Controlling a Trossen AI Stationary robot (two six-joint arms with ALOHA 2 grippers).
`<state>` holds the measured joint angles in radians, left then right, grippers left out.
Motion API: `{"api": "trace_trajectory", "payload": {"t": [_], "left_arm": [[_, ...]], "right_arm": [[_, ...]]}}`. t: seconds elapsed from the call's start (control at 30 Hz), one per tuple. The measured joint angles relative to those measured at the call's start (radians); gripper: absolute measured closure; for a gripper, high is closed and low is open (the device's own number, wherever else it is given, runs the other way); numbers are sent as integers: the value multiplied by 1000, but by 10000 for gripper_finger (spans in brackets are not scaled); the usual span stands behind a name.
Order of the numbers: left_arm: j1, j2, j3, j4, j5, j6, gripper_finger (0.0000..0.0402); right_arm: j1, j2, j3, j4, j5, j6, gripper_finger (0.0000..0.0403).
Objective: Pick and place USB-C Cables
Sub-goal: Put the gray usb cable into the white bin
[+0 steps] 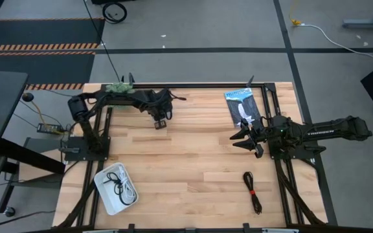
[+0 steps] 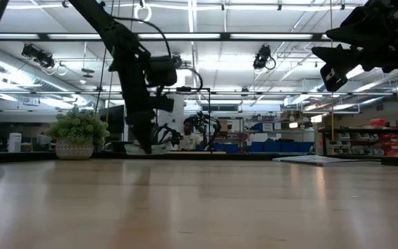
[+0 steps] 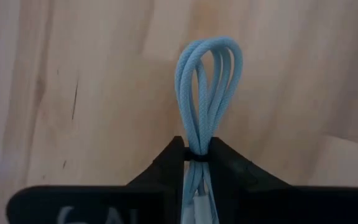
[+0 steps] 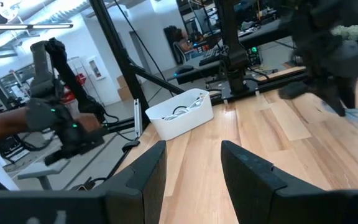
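Note:
My left gripper (image 1: 161, 123) is over the far middle of the table, shut on the pale blue-grey USB-C cable (image 3: 207, 87), whose looped end sticks out past the fingertips. My right gripper (image 1: 241, 139) hovers open above the right half of the table and holds nothing; its fingers (image 4: 148, 180) stand apart. The black cable with a red tie (image 1: 252, 192) lies flat on the near right of the table. A white tray (image 1: 103, 194) at the near left holds a plain black coil (image 1: 113, 180) and a white coil (image 1: 127, 191). My left gripper pinches the pale blue-grey cable's bundled strands (image 3: 197, 149) between its two fingers, at a dark tie around the coil. The fingers point down at the table and lie along the coil. The loop end (image 3: 209, 53) reaches beyond the fingertips; the other end is hidden behind the fingers.
A flat black-and-blue booklet lies at the far right, just beyond my right gripper. A fuzzy green plant ball (image 1: 118, 86) sits at the far left edge by the left arm. A black frame (image 1: 206, 87) runs around the table. Bare wood fills the middle.

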<state>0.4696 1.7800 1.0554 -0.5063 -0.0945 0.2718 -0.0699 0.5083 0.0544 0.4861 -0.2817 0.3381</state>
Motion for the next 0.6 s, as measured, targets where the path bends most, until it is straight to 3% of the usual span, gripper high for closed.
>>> {"api": "trace_trajectory", "payload": {"t": [0.13,0.33,0.47,0.6], "left_arm": [[-71,-82,0,-62,46,31,345],[-247,-220,0,-170,203,-6,339],[-403,-299,1,-228,258,-147,340],[-556,-356,1,-259,313,-404,339]], "right_arm": [[0,0,0,-1,0,0,243],[0,0,0,-1,0,0,243],[0,0,0,-1,0,0,243],[0,0,0,-1,0,0,243]]}}
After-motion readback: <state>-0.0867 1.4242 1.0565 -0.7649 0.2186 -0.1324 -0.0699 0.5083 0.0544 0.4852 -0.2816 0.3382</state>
